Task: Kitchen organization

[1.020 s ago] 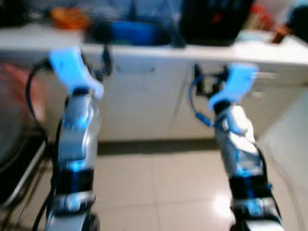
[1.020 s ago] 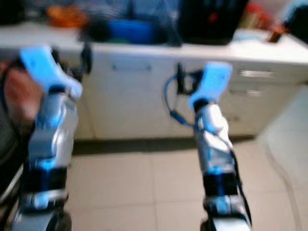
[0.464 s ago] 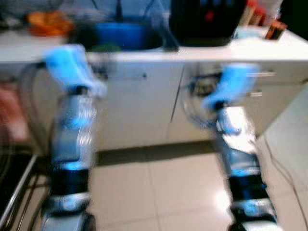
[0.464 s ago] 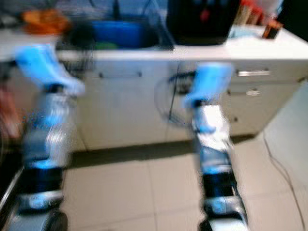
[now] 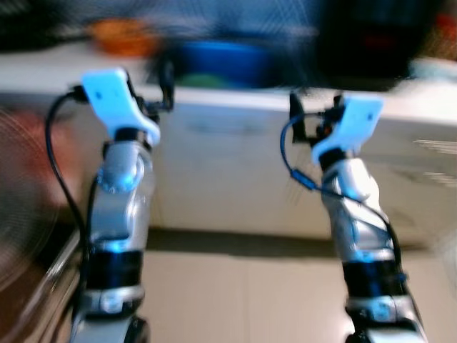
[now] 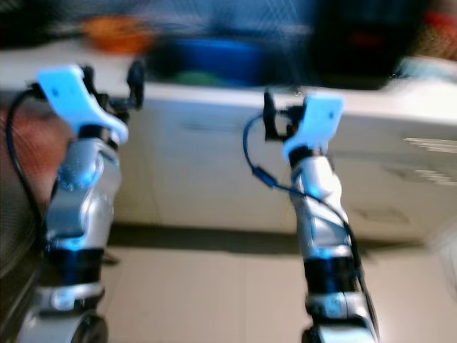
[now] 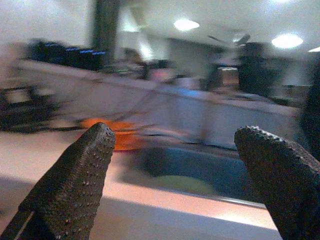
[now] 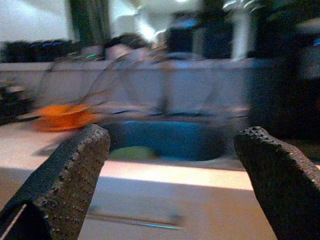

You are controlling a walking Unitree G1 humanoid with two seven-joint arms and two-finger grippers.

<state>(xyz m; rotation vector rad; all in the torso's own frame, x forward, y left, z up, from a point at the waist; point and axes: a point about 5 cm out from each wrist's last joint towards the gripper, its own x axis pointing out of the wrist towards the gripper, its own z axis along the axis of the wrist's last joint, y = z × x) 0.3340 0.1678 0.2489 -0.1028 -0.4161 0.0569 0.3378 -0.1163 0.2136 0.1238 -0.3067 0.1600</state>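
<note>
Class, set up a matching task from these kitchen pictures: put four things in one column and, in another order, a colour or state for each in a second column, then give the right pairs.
Things
1. basin sunk in the counter
2. blurred item on the counter beside the basin
3. cabinet fronts under the counter
4. left gripper

Colour or state
A. orange
B. fingers apart, holding nothing
C. blue
D. white

Pairs: 1-C, 2-A, 3-D, 4-B

The right gripper is also open, raised before the counter.
</note>
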